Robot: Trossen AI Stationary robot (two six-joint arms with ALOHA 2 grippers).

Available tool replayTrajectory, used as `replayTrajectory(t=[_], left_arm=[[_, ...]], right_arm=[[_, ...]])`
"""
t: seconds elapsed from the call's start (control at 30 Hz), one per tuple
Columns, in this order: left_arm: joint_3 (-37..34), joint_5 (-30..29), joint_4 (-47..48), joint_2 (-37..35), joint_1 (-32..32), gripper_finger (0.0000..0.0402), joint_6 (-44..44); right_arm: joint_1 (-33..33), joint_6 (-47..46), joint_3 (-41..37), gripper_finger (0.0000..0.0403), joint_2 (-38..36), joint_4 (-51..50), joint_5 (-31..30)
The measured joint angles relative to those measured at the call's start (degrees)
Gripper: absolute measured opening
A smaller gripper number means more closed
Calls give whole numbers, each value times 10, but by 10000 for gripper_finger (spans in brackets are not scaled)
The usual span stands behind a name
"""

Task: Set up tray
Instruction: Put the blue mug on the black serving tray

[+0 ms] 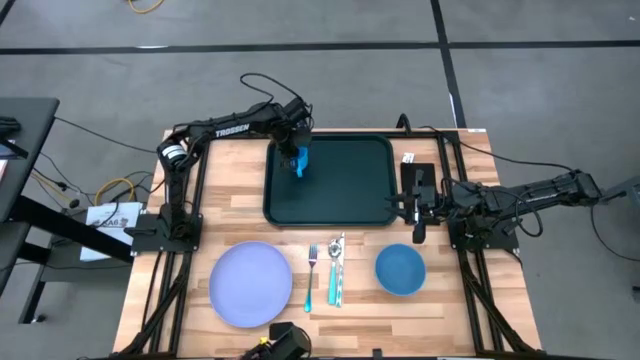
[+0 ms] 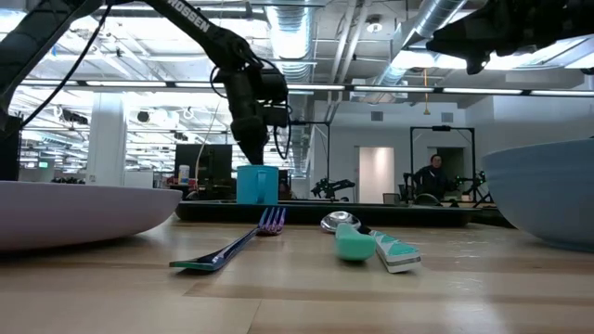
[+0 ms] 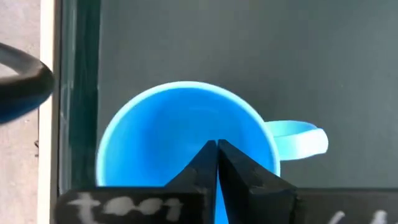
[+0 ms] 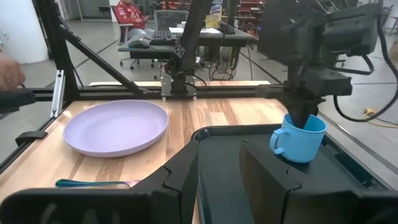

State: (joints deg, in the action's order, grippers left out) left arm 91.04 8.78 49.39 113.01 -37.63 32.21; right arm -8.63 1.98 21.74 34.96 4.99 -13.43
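The dark green tray point(image 1: 340, 195) lies at the table's far middle. A blue cup point(image 1: 299, 161) stands upright on the tray's far left part, and its handle point(image 3: 305, 137) sticks out sideways. My left gripper point(image 3: 216, 146) comes down from above with its fingers shut, and their tips are inside the cup's mouth point(image 4: 303, 118). My right gripper point(image 4: 219, 168) is open and holds nothing. It waits just off the tray's right rim point(image 1: 418, 228), facing across the tray toward the cup point(image 4: 303, 140). My left gripper points down into the blue cup's opening point(image 3: 161, 124) with both fingers shut together near the middle of the mouth. No wall of the cup shows between them. I cannot tell whether they touch the cup. The cup stands on the tray.
Near the table's near edge lie a purple plate point(image 1: 250, 283), a blue bowl point(image 1: 400, 270), and between them a fork point(image 1: 311, 275), a spoon and a knife point(image 1: 336, 270). A small flat black rectangle point(image 1: 418, 178) sits right of the tray. A person point(image 4: 132, 14) sits in the room beyond.
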Motion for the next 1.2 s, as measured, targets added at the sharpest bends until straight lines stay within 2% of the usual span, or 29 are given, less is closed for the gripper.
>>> replayTrajectory(t=[0.43,0.9,1.2], left_arm=[[5,-54,89,15,-3,0,15],[5,-151,98,15,-14,0,23],[5,-186,84,15,-22,0,19]], right_arm=[[17,0,0,107,0,-3,0],[16,-1,0,107,0,-3,1],[16,-1,0,107,0,-3,1]])
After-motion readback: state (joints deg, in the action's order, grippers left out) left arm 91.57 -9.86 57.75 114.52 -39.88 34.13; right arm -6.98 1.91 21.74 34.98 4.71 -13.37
